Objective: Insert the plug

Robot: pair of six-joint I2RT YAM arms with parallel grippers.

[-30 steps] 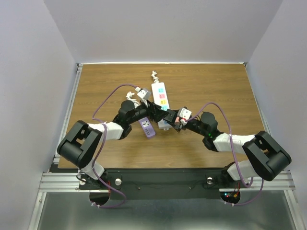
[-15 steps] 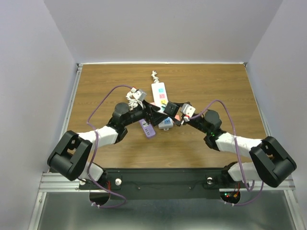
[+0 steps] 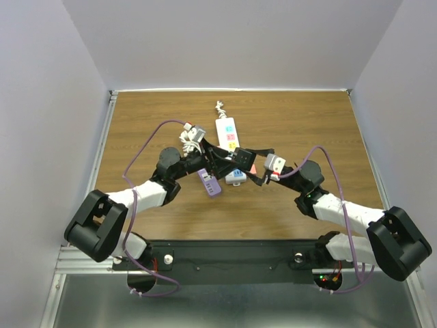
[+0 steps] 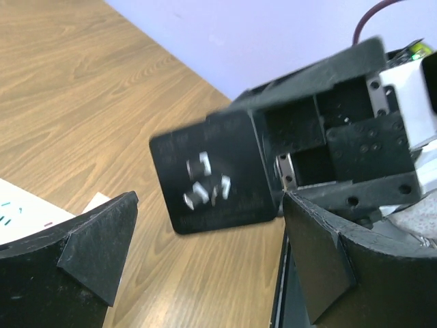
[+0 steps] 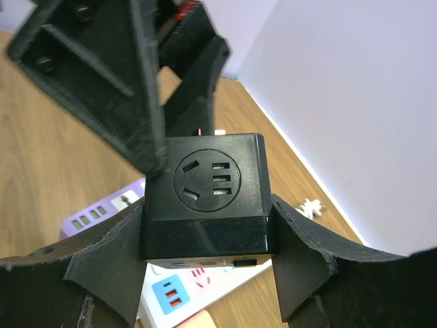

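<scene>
**A:** Starting on the left: note the left hand point(image 4: 209, 201) spread wide and pinching nothing, with the plug point(image 4: 212, 174) hanging just ahead of its fingertips, prongs point(image 4: 203, 188) turned toward it.

**B:** Agreed. And further right?

**A:** See the right hand point(image 5: 206, 205) pinching that same black cube by two opposite side faces, socket face turned back toward the wrist.

**B:** So: held up off the counter point(image 3: 307, 123), between the two hands. Looks like a mid-air handover or regrip, though only a guess.

**A:** Then close the left hand squarely on flat faces, clear of the prongs. Avoid a corner grip, likely to twist under a push.

**B:** Let go on the right only after a firm pinch on the left.

**A:** Three possible targets on the counter near the hands: purple strip point(image 3: 209, 182), white power strip point(image 3: 227, 133), small salmon-pink block point(image 3: 235, 176). Cannot tell which.

**B:** Either way, line up the prongs with the slots first, hold the cube level, then press straight in without rocking.
</scene>
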